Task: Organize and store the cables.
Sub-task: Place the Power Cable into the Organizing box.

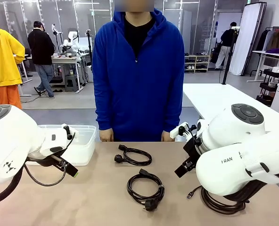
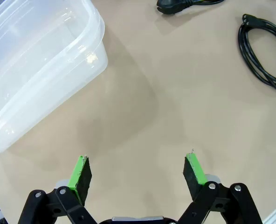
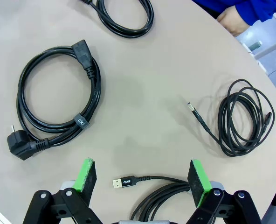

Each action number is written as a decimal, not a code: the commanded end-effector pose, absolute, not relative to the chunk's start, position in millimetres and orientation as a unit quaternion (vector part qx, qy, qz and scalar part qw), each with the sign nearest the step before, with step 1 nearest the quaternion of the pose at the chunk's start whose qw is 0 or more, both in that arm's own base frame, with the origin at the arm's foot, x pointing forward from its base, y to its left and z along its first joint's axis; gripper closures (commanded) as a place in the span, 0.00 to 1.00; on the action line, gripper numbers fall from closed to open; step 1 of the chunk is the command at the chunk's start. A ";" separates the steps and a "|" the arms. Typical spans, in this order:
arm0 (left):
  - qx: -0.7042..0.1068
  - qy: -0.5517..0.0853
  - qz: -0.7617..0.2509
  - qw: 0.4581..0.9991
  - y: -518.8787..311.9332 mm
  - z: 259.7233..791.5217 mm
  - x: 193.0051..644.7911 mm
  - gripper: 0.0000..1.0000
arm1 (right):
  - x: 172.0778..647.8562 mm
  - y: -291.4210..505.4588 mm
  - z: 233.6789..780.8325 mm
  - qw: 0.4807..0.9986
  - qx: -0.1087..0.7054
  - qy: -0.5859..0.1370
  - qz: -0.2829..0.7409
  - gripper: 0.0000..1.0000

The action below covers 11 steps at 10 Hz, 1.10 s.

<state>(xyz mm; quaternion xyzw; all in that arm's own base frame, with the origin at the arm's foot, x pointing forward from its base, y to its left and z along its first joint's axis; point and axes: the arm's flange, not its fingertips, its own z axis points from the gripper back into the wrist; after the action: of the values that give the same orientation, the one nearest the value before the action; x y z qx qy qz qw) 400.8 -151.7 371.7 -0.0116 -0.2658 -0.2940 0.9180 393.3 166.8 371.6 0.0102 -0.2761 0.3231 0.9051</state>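
Note:
Several black cables lie coiled on the tan table. A small coil [image 1: 132, 155] lies near the person, and a power cord coil with a chunky plug [image 1: 145, 188] lies mid-table. A third coil [image 1: 219, 203] is partly hidden under my right arm. My left gripper [image 1: 69, 167] hovers open beside the clear bin, over bare table [image 2: 138, 172]. My right gripper [image 3: 140, 179] is open above a USB cable end [image 3: 124, 182]. The power cord coil [image 3: 58, 102] is to its left and a thin coil [image 3: 245, 116] to its right. Neither gripper holds anything.
A clear plastic bin [image 1: 83, 143] stands at the table's left; its rim shows in the left wrist view [image 2: 44, 60]. The person in a blue hoodie stands at the far edge, both hands hanging behind the table. My right arm [image 1: 243, 155] looms over the table's right side.

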 end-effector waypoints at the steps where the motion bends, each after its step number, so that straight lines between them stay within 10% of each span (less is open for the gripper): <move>1: -0.012 -0.266 -0.293 0.918 -151.0 371.7 401.1 0.00 | 393.3 166.8 371.6 0.905 0.011 -0.276 0.322 0.00; 6: -0.028 -0.268 -0.300 0.915 -149.2 398.1 406.2 0.00 | 393.3 166.8 371.6 0.905 0.010 -0.276 0.323 0.00; 11: -0.120 -0.270 -0.334 0.895 -91.4 516.3 384.3 0.00 | 363.0 84.5 490.8 0.877 0.109 -0.295 0.362 0.00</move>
<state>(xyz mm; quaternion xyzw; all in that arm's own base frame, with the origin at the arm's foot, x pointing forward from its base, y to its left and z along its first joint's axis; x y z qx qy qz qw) 386.2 -114.1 503.5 -0.1089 -0.2793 -0.3188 0.8992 374.2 122.7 463.6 0.0673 -0.3037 0.3441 0.8859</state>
